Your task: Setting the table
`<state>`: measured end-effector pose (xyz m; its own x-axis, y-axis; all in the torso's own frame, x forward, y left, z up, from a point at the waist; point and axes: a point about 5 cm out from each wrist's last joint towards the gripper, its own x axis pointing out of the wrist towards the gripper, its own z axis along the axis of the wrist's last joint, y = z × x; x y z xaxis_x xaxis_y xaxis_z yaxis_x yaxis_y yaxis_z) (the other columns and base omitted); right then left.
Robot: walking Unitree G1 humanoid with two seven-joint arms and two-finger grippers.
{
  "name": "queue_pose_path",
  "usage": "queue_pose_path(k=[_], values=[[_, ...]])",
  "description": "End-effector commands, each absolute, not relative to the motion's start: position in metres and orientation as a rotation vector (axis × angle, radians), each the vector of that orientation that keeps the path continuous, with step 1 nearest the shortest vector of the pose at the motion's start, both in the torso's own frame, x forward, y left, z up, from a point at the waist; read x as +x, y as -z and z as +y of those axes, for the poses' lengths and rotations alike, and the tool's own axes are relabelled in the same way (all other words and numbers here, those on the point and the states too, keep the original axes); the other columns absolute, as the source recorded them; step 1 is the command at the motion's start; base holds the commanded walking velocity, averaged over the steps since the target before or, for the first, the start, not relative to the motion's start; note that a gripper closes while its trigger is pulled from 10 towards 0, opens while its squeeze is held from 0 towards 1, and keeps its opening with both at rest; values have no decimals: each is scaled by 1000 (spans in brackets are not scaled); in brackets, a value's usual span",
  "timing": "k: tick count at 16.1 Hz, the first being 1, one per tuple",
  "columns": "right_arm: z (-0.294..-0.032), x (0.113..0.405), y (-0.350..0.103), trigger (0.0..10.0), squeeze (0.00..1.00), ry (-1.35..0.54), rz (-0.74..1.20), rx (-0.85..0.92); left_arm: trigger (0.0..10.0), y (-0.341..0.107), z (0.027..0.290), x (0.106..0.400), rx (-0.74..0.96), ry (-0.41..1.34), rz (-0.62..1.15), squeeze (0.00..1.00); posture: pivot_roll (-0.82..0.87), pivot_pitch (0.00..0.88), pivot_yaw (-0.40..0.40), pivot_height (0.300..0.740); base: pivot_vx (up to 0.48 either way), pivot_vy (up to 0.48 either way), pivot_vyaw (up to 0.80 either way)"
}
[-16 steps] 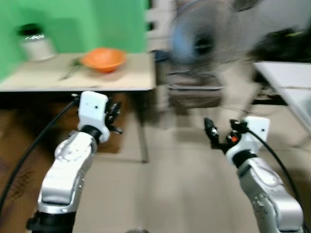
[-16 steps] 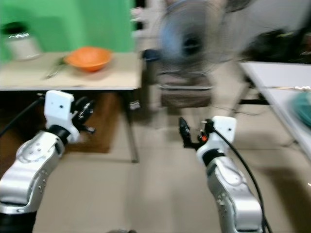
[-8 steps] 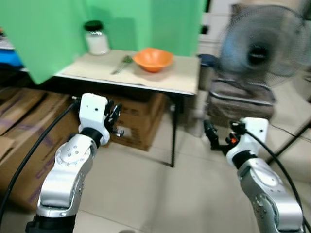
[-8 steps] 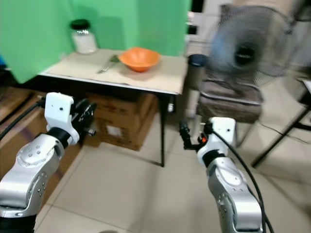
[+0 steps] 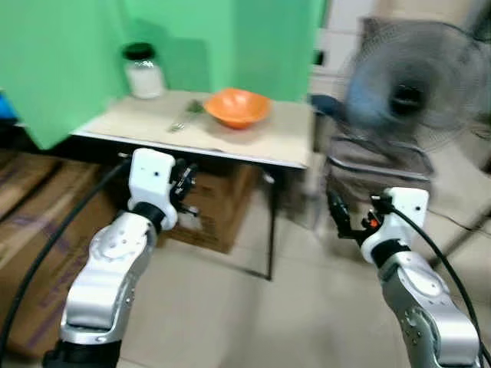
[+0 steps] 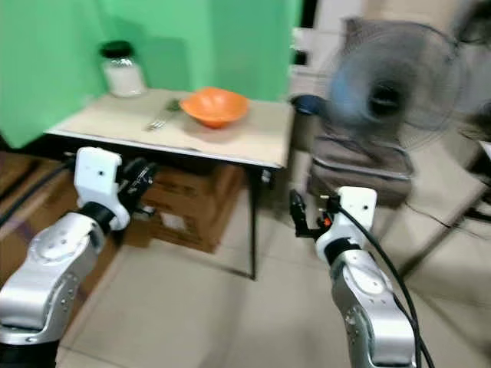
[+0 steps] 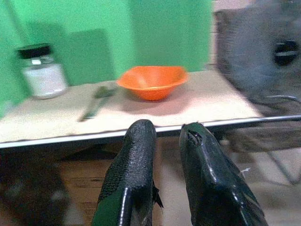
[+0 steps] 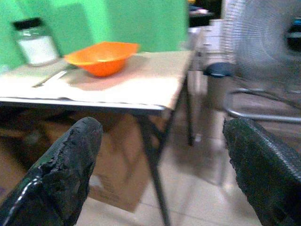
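While the orange bowl sits far beyond them, left fingers nearly touch and right fingers spread wide.

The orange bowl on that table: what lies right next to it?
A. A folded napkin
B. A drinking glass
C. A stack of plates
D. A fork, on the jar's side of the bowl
D: a fork lies on the table beside the orange bowl, between it and the jar of white stuff.

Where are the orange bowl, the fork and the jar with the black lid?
Orange bowl (image 5: 238, 107), left eye view, its side wall.
Fork (image 7: 95, 101), left wrist view, mid-handle.
Jar (image 6: 123, 75), right eye view, its white-filled body.
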<state>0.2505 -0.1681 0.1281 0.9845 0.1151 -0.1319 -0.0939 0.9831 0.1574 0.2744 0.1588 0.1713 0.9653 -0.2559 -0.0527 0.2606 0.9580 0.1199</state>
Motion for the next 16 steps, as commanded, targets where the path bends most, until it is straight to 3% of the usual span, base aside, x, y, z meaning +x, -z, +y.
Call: queue_pose_path(k=[1, 16], values=[[-162, 252, -130, 10000, 1000, -129, 130, 162, 10000, -171, 165, 274, 133, 239, 43, 0, 87, 0, -7, 740, 431, 0, 0], [-156, 252, -130, 10000, 1000, -167, 119, 139, 10000, -172, 165, 270, 160, 267, 57, 0, 103, 0, -5, 740, 429, 0, 0]])
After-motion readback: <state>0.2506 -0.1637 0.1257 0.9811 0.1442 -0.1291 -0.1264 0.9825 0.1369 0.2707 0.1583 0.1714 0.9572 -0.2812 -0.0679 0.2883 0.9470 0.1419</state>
